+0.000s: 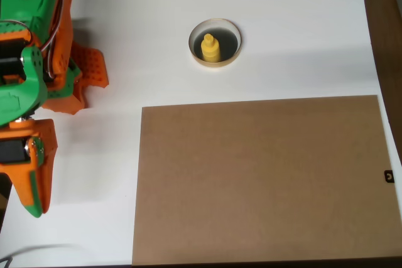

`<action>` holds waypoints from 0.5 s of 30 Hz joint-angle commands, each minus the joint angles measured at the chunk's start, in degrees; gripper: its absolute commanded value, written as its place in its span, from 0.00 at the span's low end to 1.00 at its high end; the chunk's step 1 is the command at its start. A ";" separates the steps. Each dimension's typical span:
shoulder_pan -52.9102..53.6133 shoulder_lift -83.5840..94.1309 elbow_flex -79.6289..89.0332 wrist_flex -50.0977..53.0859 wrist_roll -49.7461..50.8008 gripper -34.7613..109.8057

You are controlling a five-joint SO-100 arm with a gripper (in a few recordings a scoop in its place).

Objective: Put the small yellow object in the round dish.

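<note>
The small yellow object stands upright inside the round dish, on its dark floor, at the upper middle of the white table. The dish has a pale cream rim. My green and orange arm is folded at the left edge of the overhead view. Its gripper points toward the bottom of the picture, far from the dish. The orange and green fingers lie together with nothing between them.
A large brown board lies flat over the lower right of the table, just below the dish. An orange perforated part of the arm's mount juts out at the left. A dark wooden strip borders the table's right edge.
</note>
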 commanded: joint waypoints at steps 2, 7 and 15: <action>0.09 2.20 0.00 -0.44 -0.26 0.25; -0.79 2.20 0.00 -0.44 -1.32 0.24; -0.35 2.20 0.00 -0.35 -0.79 0.24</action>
